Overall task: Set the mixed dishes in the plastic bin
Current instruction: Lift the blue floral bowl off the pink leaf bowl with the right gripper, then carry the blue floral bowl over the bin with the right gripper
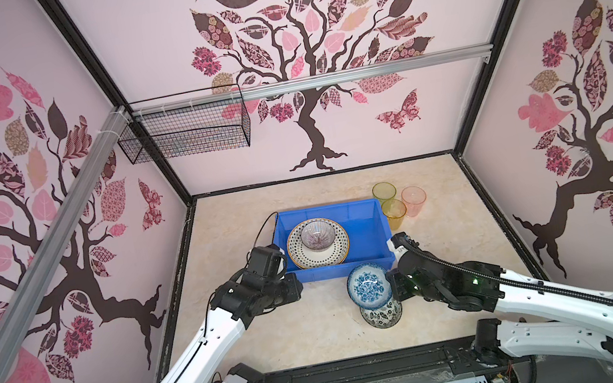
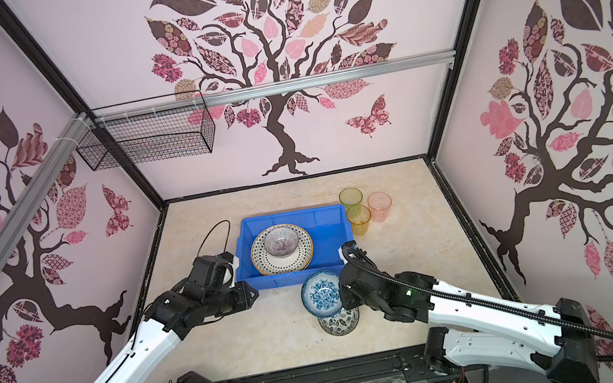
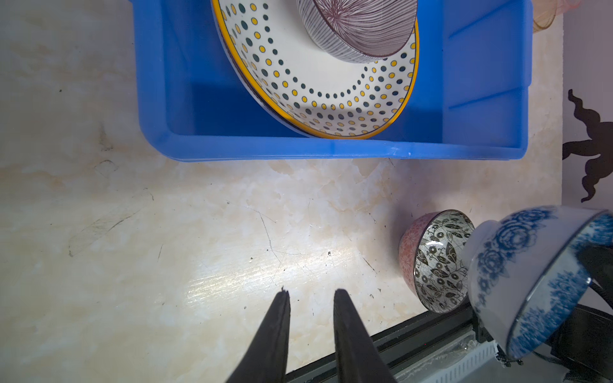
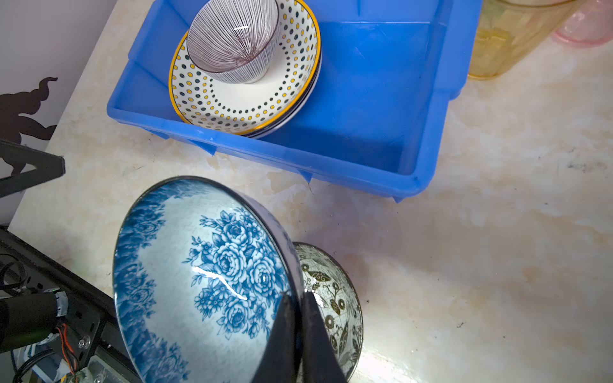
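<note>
Rim of blue floral bowl (image 4: 215,265) is clamped in right gripper (image 4: 297,295) near the blue bin (image 4: 331,164), likely for lifting in; left gripper (image 3: 311,293) stands apart, empty.

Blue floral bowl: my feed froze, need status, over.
Right gripper shut on blue floral bowl, tilted, short of plastic bin. Left gripper open, empty. Leafy bowl close beside.

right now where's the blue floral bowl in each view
In a top view: blue floral bowl just in front of the blue bin, tilted.
In a top view: same spot.
Left wrist: beside the leafy bowl.
Right wrist: nearest the camera, rim in the right gripper.
Shared landmark: the blue bin.
</note>
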You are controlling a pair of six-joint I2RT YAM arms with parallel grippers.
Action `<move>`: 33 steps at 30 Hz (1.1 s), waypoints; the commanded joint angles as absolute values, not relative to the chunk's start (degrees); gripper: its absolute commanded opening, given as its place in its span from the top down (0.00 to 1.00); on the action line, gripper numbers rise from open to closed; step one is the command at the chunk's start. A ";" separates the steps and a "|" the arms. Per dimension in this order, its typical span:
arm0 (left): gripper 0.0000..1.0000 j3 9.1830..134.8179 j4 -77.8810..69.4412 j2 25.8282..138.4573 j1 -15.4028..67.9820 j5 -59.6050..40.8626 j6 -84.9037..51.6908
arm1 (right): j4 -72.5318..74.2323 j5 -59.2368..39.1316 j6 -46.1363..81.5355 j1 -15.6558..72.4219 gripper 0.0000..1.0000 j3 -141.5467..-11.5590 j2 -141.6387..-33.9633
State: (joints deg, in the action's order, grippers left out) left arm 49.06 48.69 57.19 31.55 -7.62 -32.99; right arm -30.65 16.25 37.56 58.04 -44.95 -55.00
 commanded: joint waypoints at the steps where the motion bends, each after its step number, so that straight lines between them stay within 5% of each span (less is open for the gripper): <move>1: 0.73 50.79 49.73 56.43 31.71 -6.21 -32.37 | -28.89 18.35 36.11 58.10 1.00 -49.48 -56.78; 33: 0.73 50.97 50.01 56.34 25.50 -8.15 -28.73 | -16.37 10.46 26.73 49.28 1.00 -64.26 -74.27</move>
